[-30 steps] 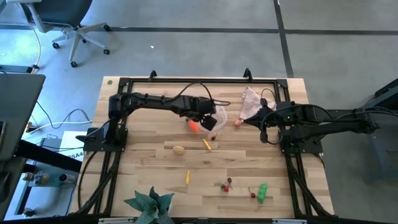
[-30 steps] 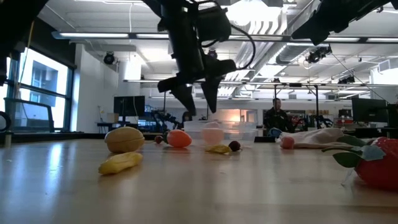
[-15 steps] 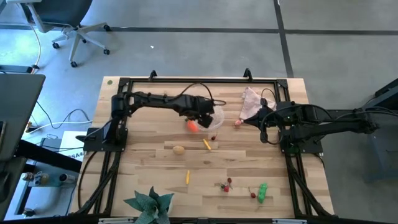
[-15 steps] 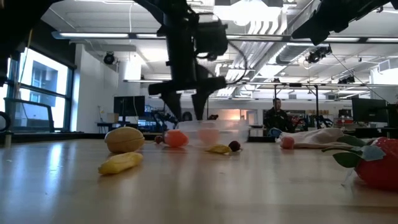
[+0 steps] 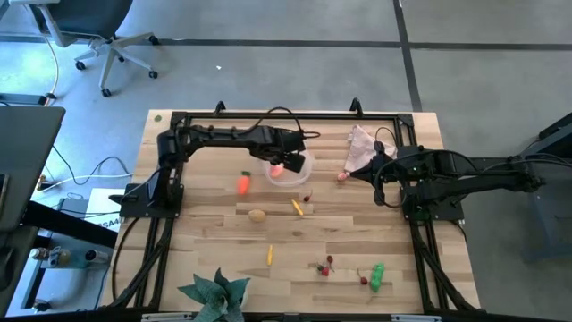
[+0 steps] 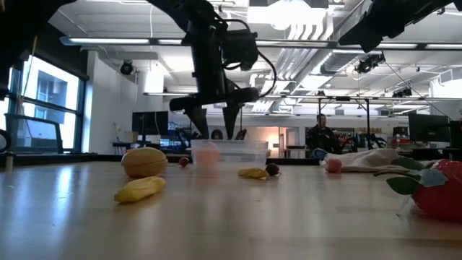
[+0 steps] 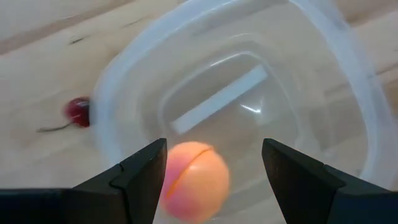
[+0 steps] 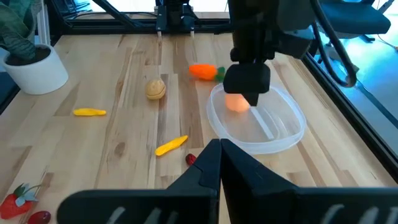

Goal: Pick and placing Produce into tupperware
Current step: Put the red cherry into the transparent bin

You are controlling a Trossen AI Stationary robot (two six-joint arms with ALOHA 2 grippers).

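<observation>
- One pink-orange piece (image 7: 193, 177) in the tupperware (image 5: 290, 166), far-centre; left gripper (image 5: 284, 159) open above it.
- Left outside: carrot (image 5: 244, 183), potato (image 5: 257, 215), yellow sticks (image 5: 297, 207), cherries (image 5: 325, 265), green pepper (image 5: 376, 275).
- Right gripper (image 8: 219, 163) shut, empty, parked right.

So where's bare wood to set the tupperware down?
Widest bare patch: between the yellow sticks, the cherries and the right frame. It is crowded around the tupperware: carrot, yellow stick and the left fingers over it.
</observation>
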